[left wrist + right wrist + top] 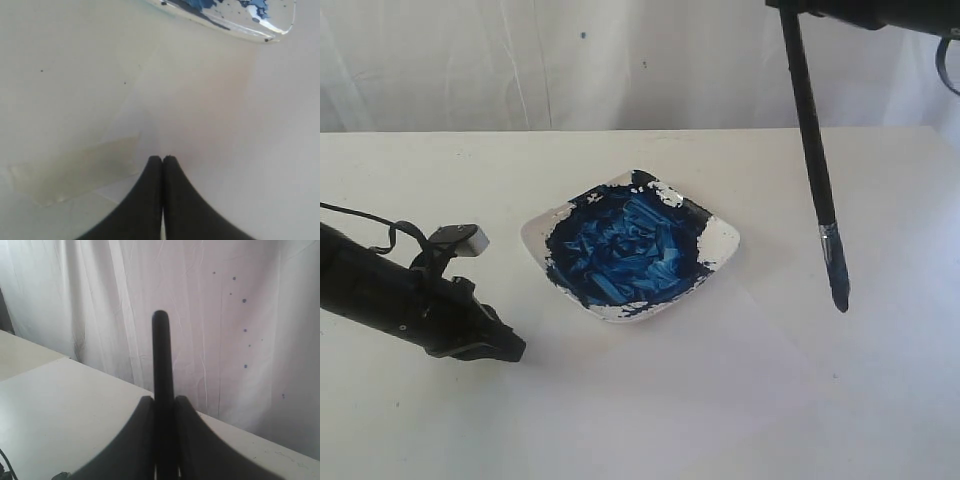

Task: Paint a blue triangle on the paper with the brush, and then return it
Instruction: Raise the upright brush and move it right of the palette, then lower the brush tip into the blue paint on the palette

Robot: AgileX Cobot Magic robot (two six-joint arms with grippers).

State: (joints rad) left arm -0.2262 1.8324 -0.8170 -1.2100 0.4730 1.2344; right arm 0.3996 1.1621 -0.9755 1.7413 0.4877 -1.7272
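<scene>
Exterior view: my right tool point(786, 4), at the frame's upper edge, is gripping the brush point(812, 140). The brush is hanging tip-down and slightly tilted over the tabletop point(420, 170), right of the paint-smeared dish point(724, 243). My left arm point(390, 295) is lying low, left of the dish.

Left wrist view: my left tool point(162, 160) is sitting closed and empty, with the dish rim point(270, 31) beyond.

Right wrist view: the brush handle point(161, 350) is sticking up between my right tool's point(165, 401) clamped jaws, before a speckled curtain point(240, 315).
</scene>
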